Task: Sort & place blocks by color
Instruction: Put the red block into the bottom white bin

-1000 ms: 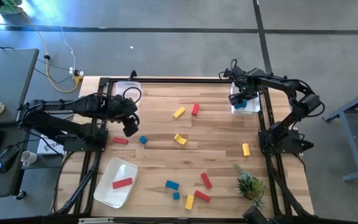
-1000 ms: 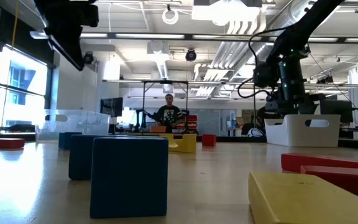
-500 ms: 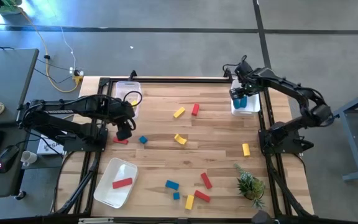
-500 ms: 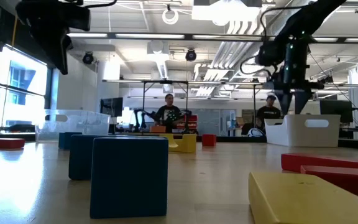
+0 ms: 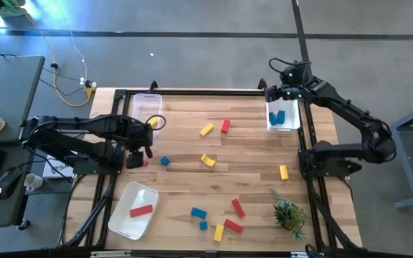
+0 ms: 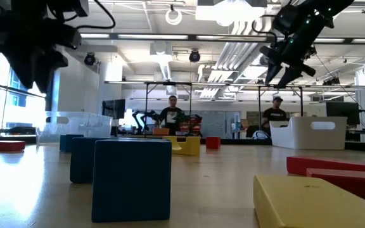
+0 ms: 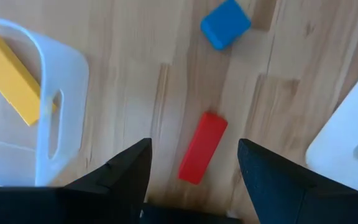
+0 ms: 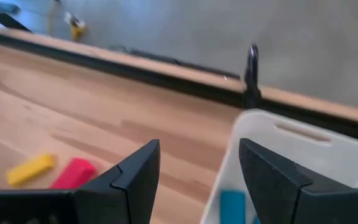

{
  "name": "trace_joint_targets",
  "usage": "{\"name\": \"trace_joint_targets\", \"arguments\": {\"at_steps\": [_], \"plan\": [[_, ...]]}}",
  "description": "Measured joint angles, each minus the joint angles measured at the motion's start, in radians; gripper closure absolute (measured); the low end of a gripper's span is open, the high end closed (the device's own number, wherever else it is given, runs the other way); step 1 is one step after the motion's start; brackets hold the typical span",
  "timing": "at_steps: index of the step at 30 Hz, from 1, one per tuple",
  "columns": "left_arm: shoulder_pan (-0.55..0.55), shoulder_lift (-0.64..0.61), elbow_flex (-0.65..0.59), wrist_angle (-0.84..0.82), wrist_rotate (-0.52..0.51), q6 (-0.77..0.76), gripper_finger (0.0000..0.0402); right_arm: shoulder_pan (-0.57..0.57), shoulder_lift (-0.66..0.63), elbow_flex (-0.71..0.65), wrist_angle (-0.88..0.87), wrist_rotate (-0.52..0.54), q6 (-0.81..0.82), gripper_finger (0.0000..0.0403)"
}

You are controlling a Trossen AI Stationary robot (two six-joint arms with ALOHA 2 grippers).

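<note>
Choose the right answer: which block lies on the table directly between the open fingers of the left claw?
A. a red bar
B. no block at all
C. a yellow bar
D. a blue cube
A: in the left wrist view the red bar lies on the wood between the open fingers of the left claw; the blue cube is farther ahead, and the yellow bar is inside the clear bin.

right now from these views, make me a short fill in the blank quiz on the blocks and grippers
1. The left gripper hangs open over a ____ bar.
2. The clear bin holds a ____ bar.
3. The white bin beside the right gripper holds ____ blocks.
4. The white tray holds one ____ bar.

Missing words: red; yellow; blue; red
</note>
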Motion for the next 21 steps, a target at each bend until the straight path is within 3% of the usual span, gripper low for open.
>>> {"name": "trace_joint_targets", "arguments": {"at_steps": [8, 21], "plan": [[-0.001, 0.050, -0.016, 0.021, 0.002, 0.029, 0.0174, 0.024, -0.008, 0.000, 0.061, -0.003, 0.000, 0.0199], [-0.024, 0.330, -0.016, 0.017, 0.053, 0.078, 0.0174, 0.023, -0.008, 0.000, 0.065, -0.008, -0.005, 0.0199]]}}
